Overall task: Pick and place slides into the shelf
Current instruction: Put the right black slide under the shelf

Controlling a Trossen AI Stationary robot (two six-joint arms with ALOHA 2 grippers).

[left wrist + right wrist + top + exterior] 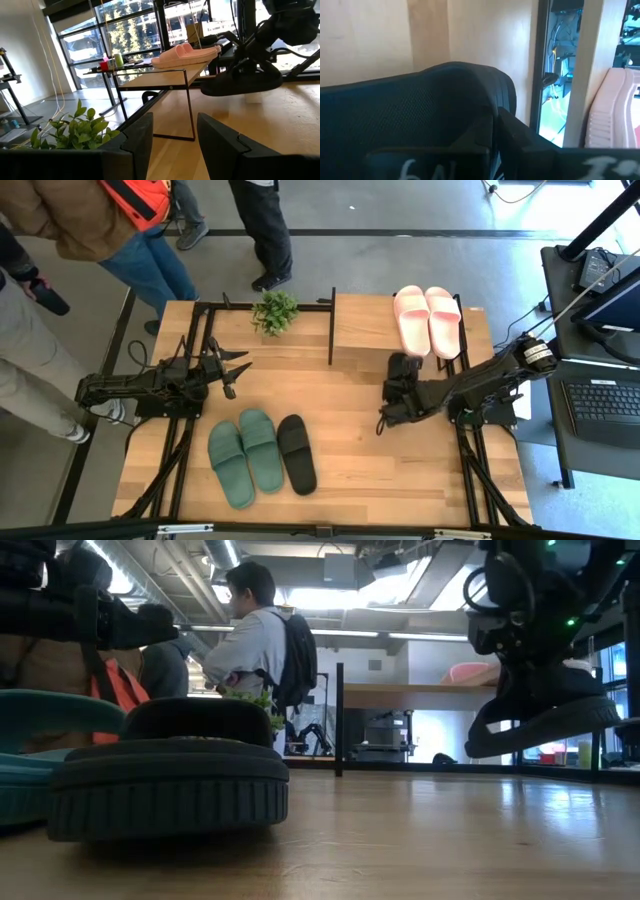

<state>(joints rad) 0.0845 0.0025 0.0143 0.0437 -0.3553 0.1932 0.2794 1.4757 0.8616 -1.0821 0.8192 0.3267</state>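
Now the right claw (393, 395) pinches a black slide (545, 725), held off the worktop (360, 470) beside the shelf (365, 330), where the pink pair (427, 318) sits. Next: carry it onto the shelf. Left claw (236, 370) waits, spread.

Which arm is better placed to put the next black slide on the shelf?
Right. The right gripper already holds a black slide in the air beside the shelf; the left gripper is open and farther off.
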